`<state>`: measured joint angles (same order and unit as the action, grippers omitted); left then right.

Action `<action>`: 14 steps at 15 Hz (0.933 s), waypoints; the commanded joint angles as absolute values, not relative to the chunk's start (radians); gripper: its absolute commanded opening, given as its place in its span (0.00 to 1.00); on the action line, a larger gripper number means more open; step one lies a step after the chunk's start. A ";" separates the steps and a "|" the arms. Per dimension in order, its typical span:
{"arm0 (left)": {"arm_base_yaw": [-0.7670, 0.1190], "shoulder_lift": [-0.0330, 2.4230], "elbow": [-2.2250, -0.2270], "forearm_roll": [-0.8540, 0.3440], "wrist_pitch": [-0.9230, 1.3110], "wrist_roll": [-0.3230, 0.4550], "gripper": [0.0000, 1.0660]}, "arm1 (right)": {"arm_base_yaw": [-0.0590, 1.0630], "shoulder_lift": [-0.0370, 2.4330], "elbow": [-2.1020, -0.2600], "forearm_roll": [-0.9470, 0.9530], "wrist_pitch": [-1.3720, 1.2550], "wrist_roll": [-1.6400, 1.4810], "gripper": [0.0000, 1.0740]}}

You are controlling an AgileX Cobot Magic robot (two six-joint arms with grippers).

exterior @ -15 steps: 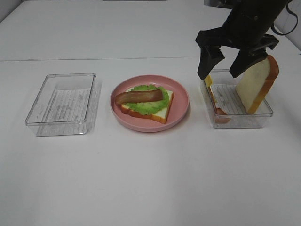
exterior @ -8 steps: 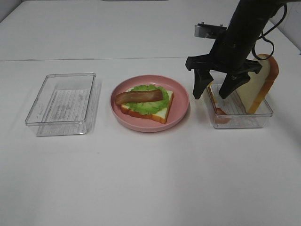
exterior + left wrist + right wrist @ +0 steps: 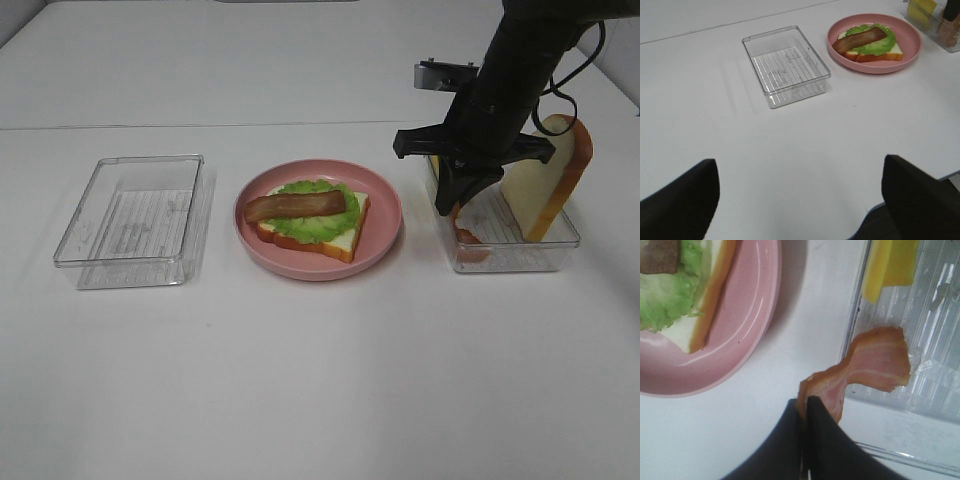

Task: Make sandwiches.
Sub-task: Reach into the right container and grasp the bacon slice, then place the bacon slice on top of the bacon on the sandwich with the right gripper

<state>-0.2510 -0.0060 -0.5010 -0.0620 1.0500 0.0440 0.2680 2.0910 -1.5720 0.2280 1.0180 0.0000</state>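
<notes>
A round pink plate [image 3: 388, 228] is sitting on the white table [image 3: 320, 380], lying between two ribbed clear plastic trays: the left tray [image 3: 130, 222] and the right tray [image 3: 515, 258] are each standing near it, not touching.

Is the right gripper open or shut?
Shut on the bacon strip: the right gripper pinches its end, with no gap showing.

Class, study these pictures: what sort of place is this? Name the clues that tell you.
Probably a robotics lab bench, not a kitchen: a bare white table, a toy sandwich on a pink plate, and the right end effector shut on a bacon strip at a clear tray.
</notes>
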 commanded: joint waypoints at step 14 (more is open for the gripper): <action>-0.252 -0.027 -0.500 -0.065 1.039 0.045 0.78 | 0.269 1.865 -1.579 0.643 0.996 -0.228 0.00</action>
<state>-0.2510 -0.0060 -0.5010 -0.0620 1.0500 0.0440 0.2680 1.8670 -1.5720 0.6580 0.9940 -0.2220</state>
